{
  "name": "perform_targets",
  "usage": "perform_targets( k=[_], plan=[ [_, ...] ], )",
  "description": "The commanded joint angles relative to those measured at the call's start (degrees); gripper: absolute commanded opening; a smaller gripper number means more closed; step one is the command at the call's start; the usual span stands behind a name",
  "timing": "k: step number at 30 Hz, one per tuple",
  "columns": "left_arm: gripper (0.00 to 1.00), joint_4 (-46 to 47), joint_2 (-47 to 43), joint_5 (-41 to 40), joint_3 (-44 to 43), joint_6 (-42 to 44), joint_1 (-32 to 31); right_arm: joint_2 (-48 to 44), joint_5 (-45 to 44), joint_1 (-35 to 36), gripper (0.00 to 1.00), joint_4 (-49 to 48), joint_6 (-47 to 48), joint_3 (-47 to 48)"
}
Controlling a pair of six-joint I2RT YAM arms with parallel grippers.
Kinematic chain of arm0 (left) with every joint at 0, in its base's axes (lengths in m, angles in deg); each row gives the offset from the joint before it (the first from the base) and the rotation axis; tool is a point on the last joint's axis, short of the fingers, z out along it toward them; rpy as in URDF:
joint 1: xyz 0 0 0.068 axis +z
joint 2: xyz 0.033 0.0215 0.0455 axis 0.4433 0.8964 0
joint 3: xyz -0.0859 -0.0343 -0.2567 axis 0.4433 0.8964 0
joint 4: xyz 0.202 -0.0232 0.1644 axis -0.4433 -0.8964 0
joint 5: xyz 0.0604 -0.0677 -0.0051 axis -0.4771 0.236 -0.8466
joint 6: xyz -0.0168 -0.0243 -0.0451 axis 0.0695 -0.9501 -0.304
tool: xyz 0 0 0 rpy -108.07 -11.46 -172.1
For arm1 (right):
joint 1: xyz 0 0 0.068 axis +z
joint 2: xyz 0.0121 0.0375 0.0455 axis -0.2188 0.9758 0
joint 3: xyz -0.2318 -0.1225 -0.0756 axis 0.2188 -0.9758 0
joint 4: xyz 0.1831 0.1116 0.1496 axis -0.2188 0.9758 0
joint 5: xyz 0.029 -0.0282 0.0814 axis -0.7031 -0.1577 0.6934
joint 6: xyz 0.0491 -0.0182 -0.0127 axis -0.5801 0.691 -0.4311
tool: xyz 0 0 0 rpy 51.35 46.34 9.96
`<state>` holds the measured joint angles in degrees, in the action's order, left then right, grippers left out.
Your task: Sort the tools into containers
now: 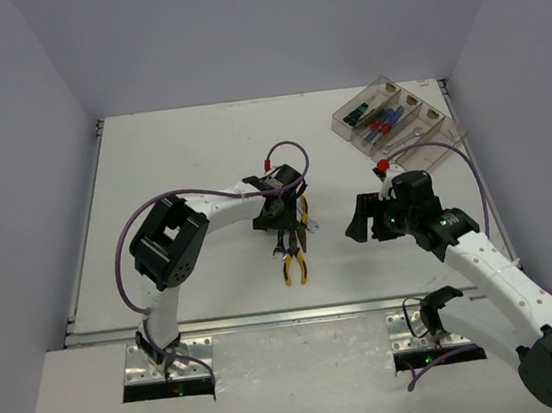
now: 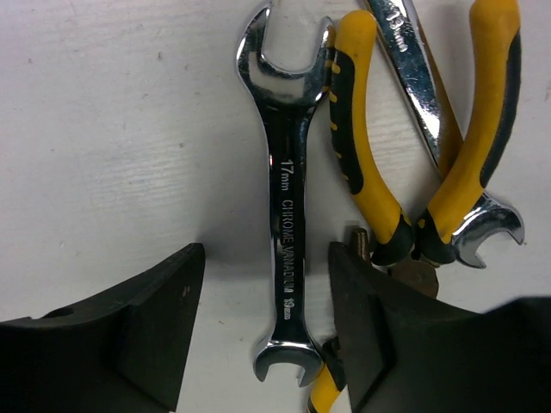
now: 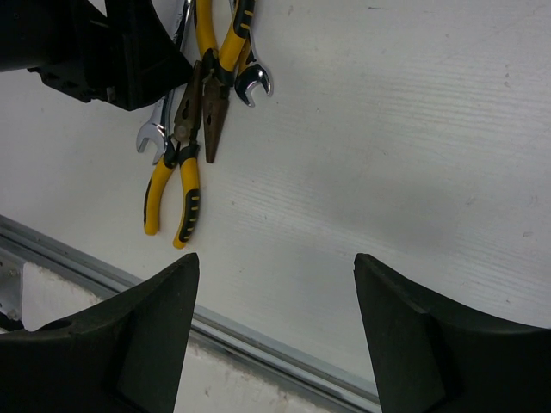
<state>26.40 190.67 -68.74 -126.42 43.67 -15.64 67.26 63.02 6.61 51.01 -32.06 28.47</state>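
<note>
Wrench (image 2: pixel 287 215), 17 mm, between half-open jaws of my left gripper (image 2: pixel 265 258), toward near edge of bench (image 1: pixel 179 158); right gripper (image 3: pixel 275 267) wide, empty.

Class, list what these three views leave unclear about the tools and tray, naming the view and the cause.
- Top view: the left gripper covers part of the tool pile, so its wrenches cannot be counted.
- Top view: what lies in the tray is too small to identify.
- Left wrist view: the second wrench runs off the top edge, and its size mark is cut.
</note>
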Motion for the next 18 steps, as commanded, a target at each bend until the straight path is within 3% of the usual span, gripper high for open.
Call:
perform_targets(
  k=[1,5,9,14,18],
  plan=[
    [0.53,-1.0,2.9,1.5,-1.4,0.8,0.3,-1.0,1.4,0.0,0.72,-1.1,1.0,-0.1],
    [0.35,-1.6,4.5,1.9,-0.7,0.5,1.3,-2.0,2.1,0.0,0.72,-0.5,1.1,0.7],
    [0.25,-0.5,5.2,5.0,0.4,2.0,2.7,-2.8,1.7,0.0,0.72,0.7,1.4,1.2],
    [0.00,-0.7,7.0,7.8,0.4,3.7,4.2,-2.8,3.2,0.0,0.72,0.4,1.8,0.8],
    [0.00,-1.5,6.6,6.4,0.6,4.2,5.0,-1.5,9.5,0.0,0.72,-2.3,2.5,-0.3]
  ],
)
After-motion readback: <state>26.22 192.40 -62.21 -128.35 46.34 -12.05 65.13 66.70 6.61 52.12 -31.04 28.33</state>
